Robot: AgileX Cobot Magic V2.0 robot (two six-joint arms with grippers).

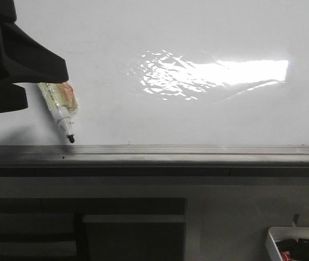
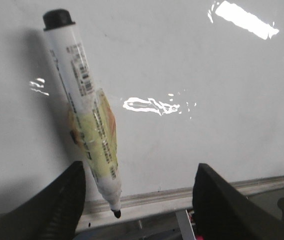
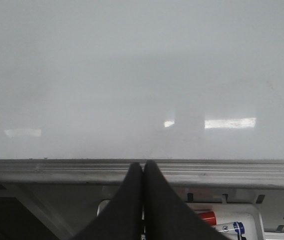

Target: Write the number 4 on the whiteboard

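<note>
Nothing written yet: the whiteboard [image 1: 197, 32] is bare, no number 4 showing, the marker [image 2: 89, 122] lies loose between the spread fingers of the left claw [image 2: 142, 205], ungripped, right claw [image 3: 142, 200] pressed together and idle, so pickup and every stroke remain.

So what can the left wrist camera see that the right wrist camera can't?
Only the left wrist view shows the marker, uncapped, tip near the rail, lying on the board between the left gripper's wide-apart fingers, not gripped. Only the right wrist view shows the right gripper, fingers pressed together, and a tray of markers below. Both show the whiteboard with its grey edge rail, and no writing yet.
</note>
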